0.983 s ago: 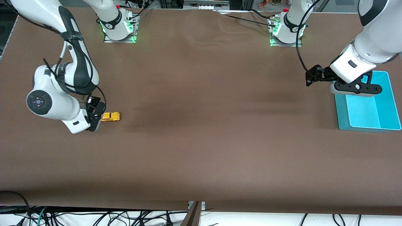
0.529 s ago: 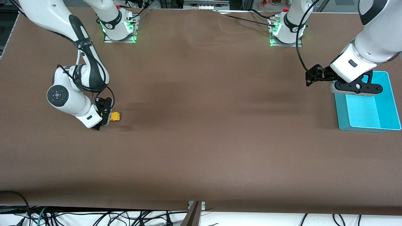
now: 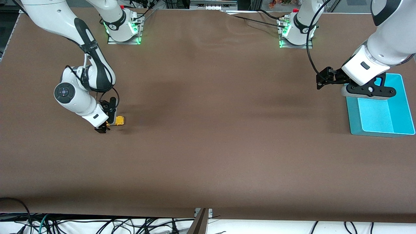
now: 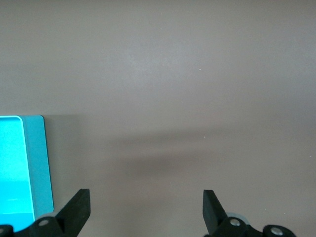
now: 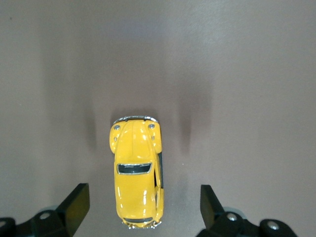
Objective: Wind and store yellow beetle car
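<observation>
The yellow beetle car (image 3: 120, 121) stands on the brown table toward the right arm's end. My right gripper (image 3: 108, 123) is low over it and open. In the right wrist view the car (image 5: 137, 173) lies lengthwise, its tail end between the two black fingertips (image 5: 76, 197) with a gap on each side. My left gripper (image 3: 321, 81) waits open over the table beside the teal bin, with nothing between its fingers (image 4: 79, 202).
A teal bin (image 3: 354, 125) sits at the left arm's end of the table; its wall (image 4: 38, 163) shows at the edge of the left wrist view. The two arm bases stand along the table's edge farthest from the front camera.
My right arm has swung in and lowered, bringing its open gripper from beside the car to astride its tail. The car and the left arm have not moved.
</observation>
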Robot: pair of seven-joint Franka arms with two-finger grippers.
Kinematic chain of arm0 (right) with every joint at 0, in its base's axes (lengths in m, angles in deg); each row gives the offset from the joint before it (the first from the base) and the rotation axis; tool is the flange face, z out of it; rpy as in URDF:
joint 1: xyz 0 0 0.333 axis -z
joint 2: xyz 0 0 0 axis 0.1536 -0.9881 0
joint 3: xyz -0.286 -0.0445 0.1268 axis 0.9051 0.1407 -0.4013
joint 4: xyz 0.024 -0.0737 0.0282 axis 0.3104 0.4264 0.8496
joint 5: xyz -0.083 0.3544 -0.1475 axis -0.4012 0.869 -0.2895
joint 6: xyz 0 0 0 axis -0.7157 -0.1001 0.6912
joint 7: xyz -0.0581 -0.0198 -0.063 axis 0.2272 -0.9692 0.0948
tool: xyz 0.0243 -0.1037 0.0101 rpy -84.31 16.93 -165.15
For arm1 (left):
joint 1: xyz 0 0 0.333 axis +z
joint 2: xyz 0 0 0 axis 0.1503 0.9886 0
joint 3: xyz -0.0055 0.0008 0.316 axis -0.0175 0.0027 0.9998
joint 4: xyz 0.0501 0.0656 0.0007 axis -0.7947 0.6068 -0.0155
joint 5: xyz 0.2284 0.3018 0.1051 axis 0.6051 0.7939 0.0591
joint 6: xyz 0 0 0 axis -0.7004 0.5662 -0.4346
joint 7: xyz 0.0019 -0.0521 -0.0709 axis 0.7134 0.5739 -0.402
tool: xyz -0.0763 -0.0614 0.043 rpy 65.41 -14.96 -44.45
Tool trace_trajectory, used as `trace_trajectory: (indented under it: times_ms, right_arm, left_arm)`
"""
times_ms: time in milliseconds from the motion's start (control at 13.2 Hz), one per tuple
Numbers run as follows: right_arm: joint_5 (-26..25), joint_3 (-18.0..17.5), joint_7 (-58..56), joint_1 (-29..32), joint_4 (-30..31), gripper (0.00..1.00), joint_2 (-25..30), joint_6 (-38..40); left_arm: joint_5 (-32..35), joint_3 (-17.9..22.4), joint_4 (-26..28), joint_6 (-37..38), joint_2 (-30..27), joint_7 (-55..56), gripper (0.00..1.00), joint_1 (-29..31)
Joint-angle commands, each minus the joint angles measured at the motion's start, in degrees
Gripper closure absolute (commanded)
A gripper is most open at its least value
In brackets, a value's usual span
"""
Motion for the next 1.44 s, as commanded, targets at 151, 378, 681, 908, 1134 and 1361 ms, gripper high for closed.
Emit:
trace_trajectory:
  times_ms: [151, 378, 681, 908, 1134, 1361]
  right_arm:
    - [0.08, -0.32, -3.68, 0.48, 2.19, 0.06, 0.68, -3.30]
    - [0.08, -0.32, -5.00, 0.74, 3.08, 0.18, 0.59, -4.80]
    - [0.08, -0.32, -5.27, 0.74, 2.99, 0.54, 0.33, -4.80]
    - [0.08, -0.32, -5.19, 0.74, 2.90, 0.79, 0.33, -4.80]
    - [0.87, -0.32, -5.01, 0.83, 2.90, 0.83, -0.54, -4.72]
    - [1.14, -0.32, -5.19, 2.49, 2.73, 0.84, -1.96, -4.80]
  left_arm:
    - [-1.34, 0.15, -1.58, 1.13, 0.68, 0.30, 0.00, 0.26]
    - [-1.34, 0.15, -1.58, 1.22, 0.68, 0.39, 0.00, 0.26]
    - [-1.34, 0.15, -1.58, 1.13, 0.68, 0.39, 0.00, 0.26]
    - [-1.34, 0.15, -1.58, 1.22, 0.68, 0.39, 0.00, 0.26]
    - [-1.34, 0.15, -1.58, 1.22, 0.68, 0.39, 0.00, 0.26]
    - [-1.34, 0.15, -1.58, 1.22, 0.68, 0.39, 0.00, 0.26]
